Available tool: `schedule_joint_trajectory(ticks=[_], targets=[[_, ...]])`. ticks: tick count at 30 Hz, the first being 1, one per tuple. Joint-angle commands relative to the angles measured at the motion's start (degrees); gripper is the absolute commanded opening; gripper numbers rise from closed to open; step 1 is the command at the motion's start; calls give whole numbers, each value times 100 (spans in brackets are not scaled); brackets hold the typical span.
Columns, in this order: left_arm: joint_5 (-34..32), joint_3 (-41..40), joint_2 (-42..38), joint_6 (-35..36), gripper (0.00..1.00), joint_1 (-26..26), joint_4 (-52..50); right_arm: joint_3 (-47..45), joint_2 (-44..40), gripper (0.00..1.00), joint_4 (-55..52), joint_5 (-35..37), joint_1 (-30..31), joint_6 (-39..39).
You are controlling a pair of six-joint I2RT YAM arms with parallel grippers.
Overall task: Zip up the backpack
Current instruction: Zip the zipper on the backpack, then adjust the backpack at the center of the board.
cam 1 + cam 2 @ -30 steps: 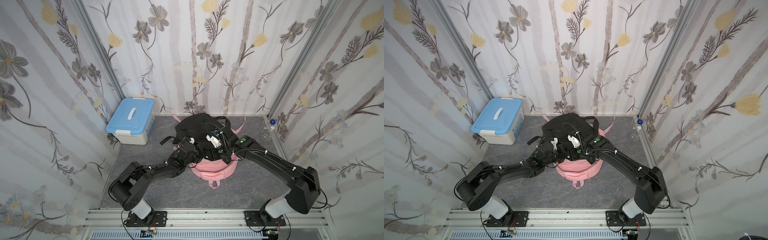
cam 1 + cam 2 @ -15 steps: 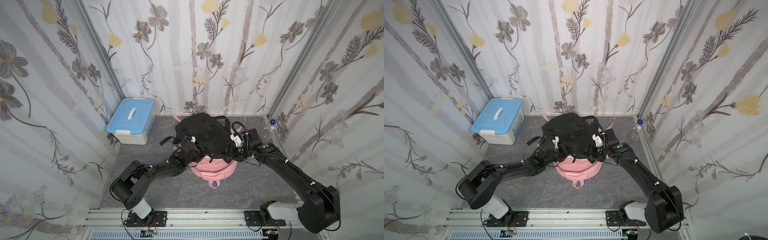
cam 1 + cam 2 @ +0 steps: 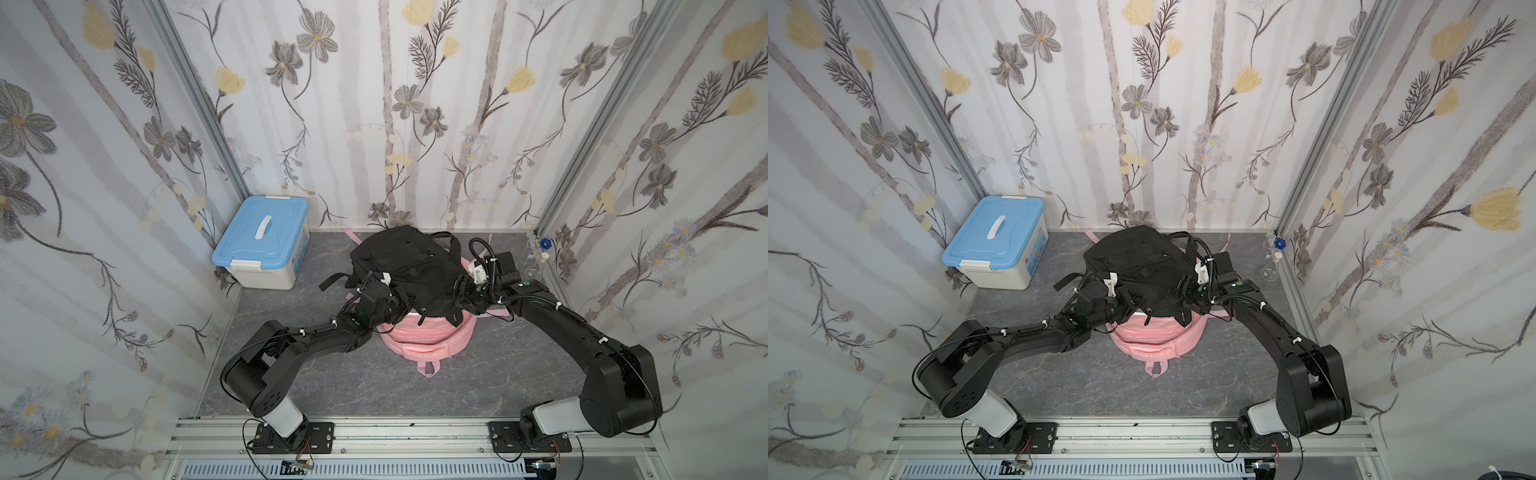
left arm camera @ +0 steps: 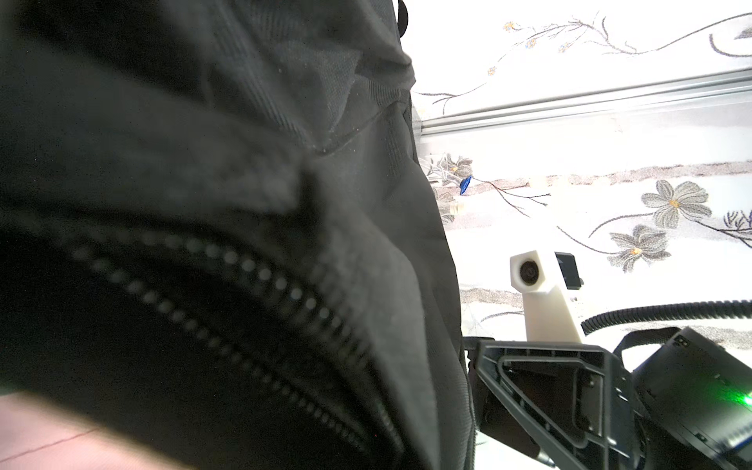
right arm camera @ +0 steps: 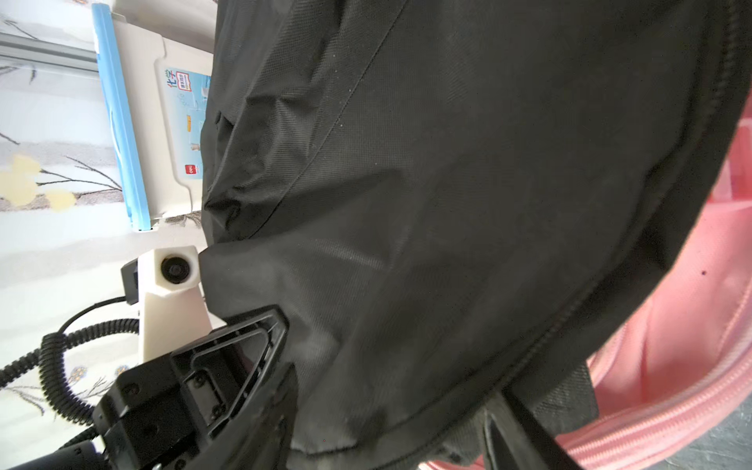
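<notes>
Backpack (image 3: 405, 266), black, lying on a pink backpack (image 3: 424, 336) mid-surface (image 3: 332, 382): your right jaws, off its top now, stand parted at its right hem while your left jaws stay pinched shut on the left hem, so you look set to regrip and zip.

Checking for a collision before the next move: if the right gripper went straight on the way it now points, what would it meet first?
Most likely the black backpack: the right gripper points into its side, and black fabric fills the right wrist view ahead. It may be touching it now; depth is unclear.
</notes>
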Motion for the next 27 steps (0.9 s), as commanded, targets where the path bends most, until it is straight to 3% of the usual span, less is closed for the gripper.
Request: schedule_joint_trajectory(ticks=[1, 3, 7, 8, 14, 20, 22, 26, 27], targets=[[46, 18, -48, 115, 0, 12, 268, 124, 205, 64, 45, 130, 3, 71], [41, -16, -60, 127, 0, 21, 290, 149, 380, 51, 225, -10, -6, 109], [-65, -121, -291, 232, 0, 21, 110, 548, 779, 3, 372, -336, 8, -104], [-122, -133, -406, 306, 0, 14, -9, 735, 839, 0, 200, -308, 11, -235], [-531, -145, -1199, 823, 0, -105, -954, 2117, 1108, 0, -651, 44, 7, -1090], [-229, 143, -852, 837, 1, -199, -1047, 2714, 1725, 0, -1022, 401, -14, -1568], [-4, 246, -574, 739, 20, -202, -957, 2732, 1988, 0, -987, 576, -19, -1698], [340, 417, -221, 586, 36, -149, -864, 2906, 2545, 0, -972, 749, -88, -1896], [383, 415, -166, 517, 59, -114, -833, 2929, 2649, 0, -914, 717, -122, -1877]])
